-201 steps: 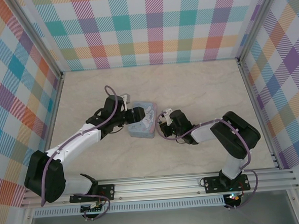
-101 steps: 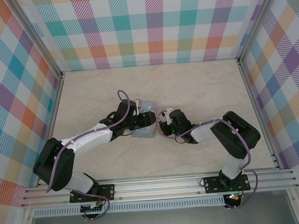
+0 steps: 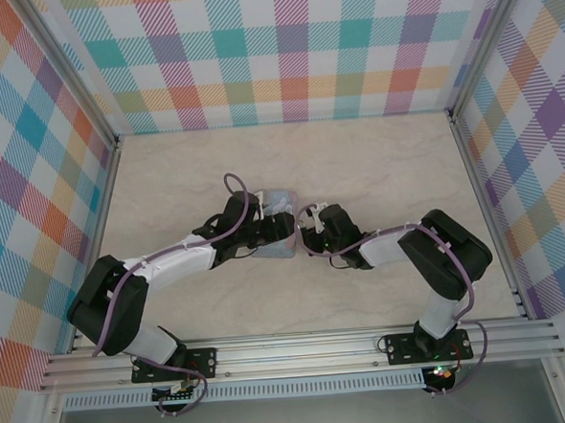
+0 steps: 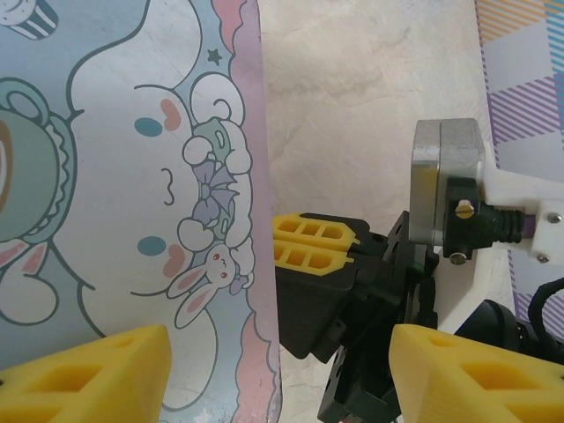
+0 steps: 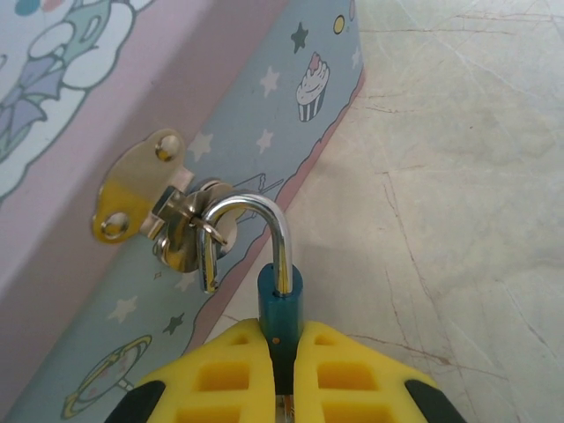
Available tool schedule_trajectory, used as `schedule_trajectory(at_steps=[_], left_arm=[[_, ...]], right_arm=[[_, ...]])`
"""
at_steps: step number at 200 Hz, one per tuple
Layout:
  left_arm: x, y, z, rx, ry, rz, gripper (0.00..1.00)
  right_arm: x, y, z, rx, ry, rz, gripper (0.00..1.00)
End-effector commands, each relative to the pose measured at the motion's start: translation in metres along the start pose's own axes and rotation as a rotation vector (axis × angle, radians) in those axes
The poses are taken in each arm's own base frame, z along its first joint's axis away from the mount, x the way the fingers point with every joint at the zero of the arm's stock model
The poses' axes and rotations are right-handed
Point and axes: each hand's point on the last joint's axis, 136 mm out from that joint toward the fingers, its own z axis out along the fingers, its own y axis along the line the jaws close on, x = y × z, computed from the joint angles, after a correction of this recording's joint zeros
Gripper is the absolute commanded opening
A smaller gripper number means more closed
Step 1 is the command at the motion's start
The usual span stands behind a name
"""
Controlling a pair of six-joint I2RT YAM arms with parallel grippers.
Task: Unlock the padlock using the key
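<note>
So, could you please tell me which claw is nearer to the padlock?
Right. The right claw is shut on the padlock; the left claw hangs open above the edge of the tin.

Left arm [image 3: 171, 266], right arm [image 3: 386, 250]: black joint housings, white link shells. Purple cable [image 3: 231, 181] looped along each. Fingers [image 5: 220, 377] moulded in yellow, square pockets recessed. Silver disc [image 4: 445, 185] and small screw [image 4: 464, 209] fitted at right wrist.

One overhead, two wrist views.
The top camera looks down from the near edge of the pale marbled table [image 3: 376, 167]; all share the pastel-blue cartoon-printed rectangular tin [image 3: 280, 204], wrist cameras close to it.
</note>
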Motion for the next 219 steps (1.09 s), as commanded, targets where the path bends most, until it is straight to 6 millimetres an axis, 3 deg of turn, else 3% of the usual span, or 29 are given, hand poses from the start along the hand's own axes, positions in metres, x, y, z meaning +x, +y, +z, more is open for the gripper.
schedule_trajectory(at_steps=[1, 86, 124, 165, 190, 219], left_arm=[[0.041, 0.046, 0.011, -0.145, 0.109, -0.032, 0.67], [0.045, 0.053, 0.01, -0.164, 0.108, -0.035, 0.68], [0.04, 0.056, 0.004, -0.19, 0.078, -0.032, 0.7], [0.027, 0.069, -0.008, -0.244, 0.047, -0.035, 0.72], [0.016, 0.079, -0.015, -0.259, 0.031, -0.055, 0.73], [-0.003, 0.089, -0.023, -0.28, 0.01, -0.052, 0.74]], right_arm=[[-0.029, 0.011, -0.004, -0.023, -0.06, 0.031, 0.03], [-0.052, 0.007, 0.008, -0.014, -0.063, 0.133, 0.03], [-0.053, -0.007, 0.006, 0.039, -0.064, 0.147, 0.03], [-0.048, -0.02, -0.026, 0.085, -0.041, 0.109, 0.03], [-0.044, -0.014, -0.053, 0.049, 0.002, 0.089, 0.04], [-0.025, -0.002, -0.077, -0.01, 0.1, 0.099, 0.05]])
